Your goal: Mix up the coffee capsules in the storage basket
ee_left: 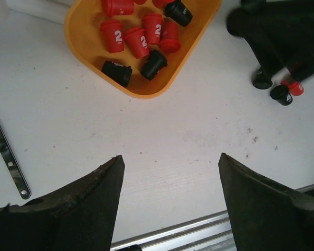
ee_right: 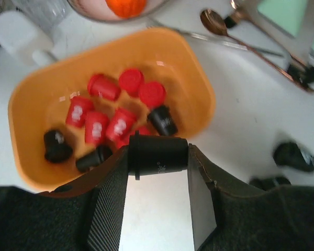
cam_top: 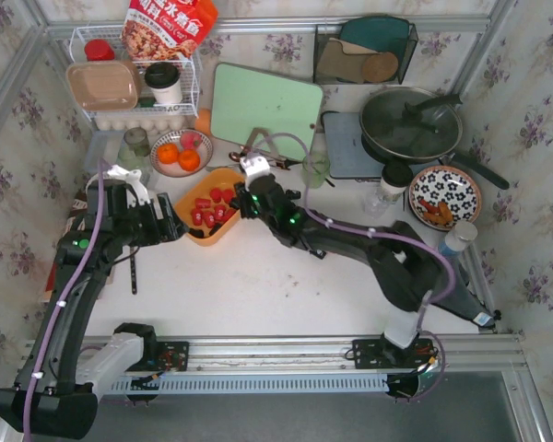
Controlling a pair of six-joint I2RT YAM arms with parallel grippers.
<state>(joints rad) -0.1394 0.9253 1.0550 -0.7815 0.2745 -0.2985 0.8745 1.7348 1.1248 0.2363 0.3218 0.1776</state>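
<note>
While low over the storage basket [ee_right: 196,73], right fingers [ee_right: 110,198] around black capsule [ee_right: 157,156].

White "2" on red capsules [ee_left: 115,36]

You have the storage basket [cam_top: 186,204] left of centre on the table [cam_top: 258,276], with the coffee capsules [cam_top: 212,207] lying inside. A bowl of oranges [cam_top: 180,152] sits just behind it. The left gripper [ee_left: 170,167] is on its left side. The right gripper [ee_right: 158,151] is over its right rim, with one capsule [ee_right: 157,158] between the fingers. A few loose capsules [ee_left: 280,94] lie on the table just right of the basket.
</note>
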